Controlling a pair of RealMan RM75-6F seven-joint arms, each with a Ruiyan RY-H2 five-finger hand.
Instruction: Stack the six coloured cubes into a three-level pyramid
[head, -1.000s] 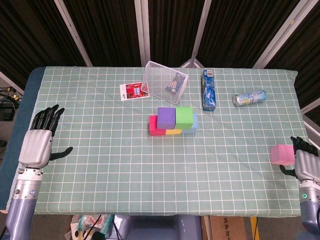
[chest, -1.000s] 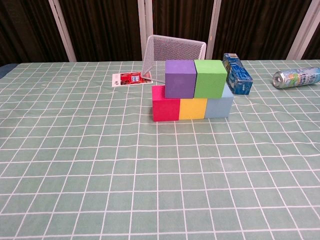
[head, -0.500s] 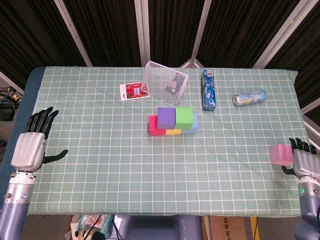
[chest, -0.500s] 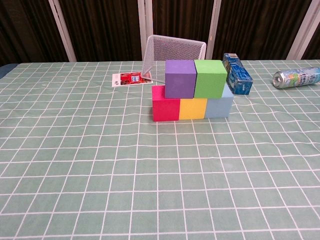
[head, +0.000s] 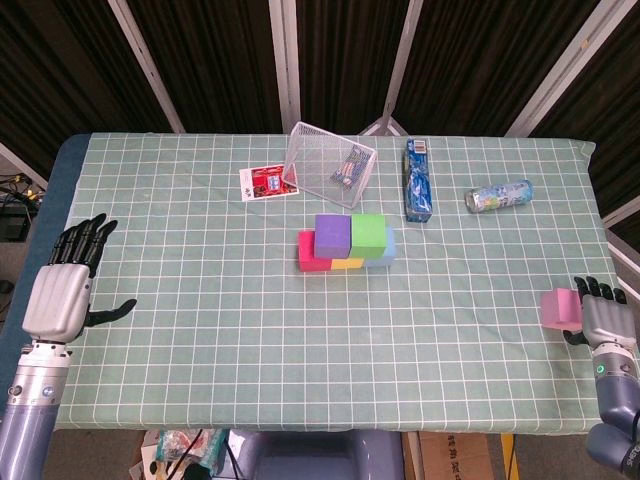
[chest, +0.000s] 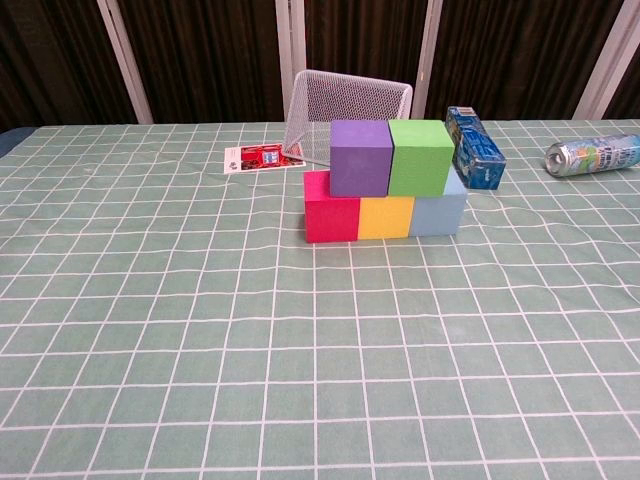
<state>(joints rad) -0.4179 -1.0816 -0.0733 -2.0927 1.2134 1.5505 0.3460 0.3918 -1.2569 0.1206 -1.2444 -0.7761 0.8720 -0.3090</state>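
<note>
A red cube (head: 311, 252), a yellow cube (chest: 385, 216) and a light blue cube (chest: 437, 212) form a row mid-table. On that row sit a purple cube (head: 332, 236) and a green cube (head: 368, 234), side by side. A pink cube (head: 561, 308) lies alone on the cloth near the right edge. My right hand (head: 603, 320) is just right of the pink cube, its fingers spread along the cube's side and its thumb by the near corner; no grip shows. At the left edge my left hand (head: 62, 290) hovers with fingers spread and nothing in it. The chest view shows neither hand.
Behind the stack, a wire mesh basket (head: 329, 164) lies tipped on its side. A red card (head: 262, 183) is to its left. A blue box (head: 418, 180) and a lying can (head: 498, 195) are at the back right. A green checked cloth (head: 200, 330) covers the table.
My right hand has shifted slightly left, closer against the pink cube. My left hand drifted a little toward the left edge. The cubes have not moved.
</note>
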